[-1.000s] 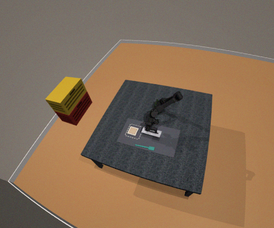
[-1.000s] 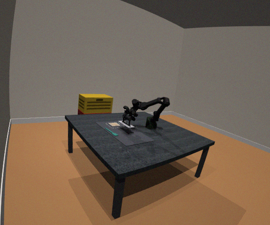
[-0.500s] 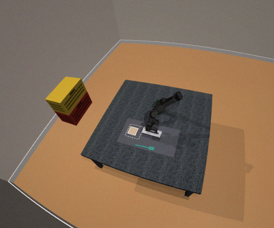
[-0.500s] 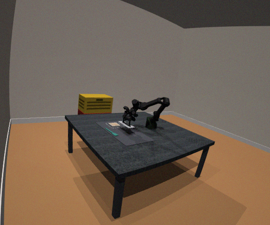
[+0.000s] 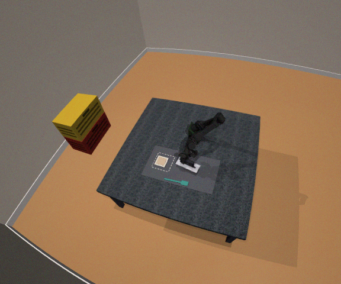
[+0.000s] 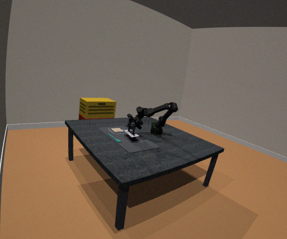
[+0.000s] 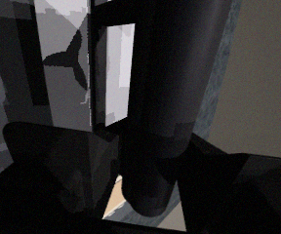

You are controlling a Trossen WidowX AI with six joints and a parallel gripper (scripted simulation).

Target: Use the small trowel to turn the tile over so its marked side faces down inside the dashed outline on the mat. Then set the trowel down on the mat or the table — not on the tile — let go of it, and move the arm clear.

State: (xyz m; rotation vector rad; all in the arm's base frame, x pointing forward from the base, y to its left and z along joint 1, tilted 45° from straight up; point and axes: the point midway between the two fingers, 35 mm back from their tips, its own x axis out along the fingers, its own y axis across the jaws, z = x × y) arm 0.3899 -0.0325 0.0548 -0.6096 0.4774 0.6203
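The gripper (image 5: 189,163) (image 6: 131,131) (image 7: 152,123) clasps the trowel (image 5: 198,168) (image 6: 136,135) (image 7: 118,78) (by its dark handle) above the mat (image 5: 195,182) (image 6: 143,148). The tile (image 5: 161,161) (image 6: 117,130) lies inside the outline (image 5: 160,170) (image 6: 117,133).

- We can read no words, brands, numbers or signs anywhere.
- On the yellow box (image 5: 78,114) (image 6: 97,108), beyond the desk's edge, we see only dark bars, with no letters we can make out.
- On the red box (image 5: 87,141) (image 6: 83,117) under it, the dark bars in the top view give us nothing legible either.
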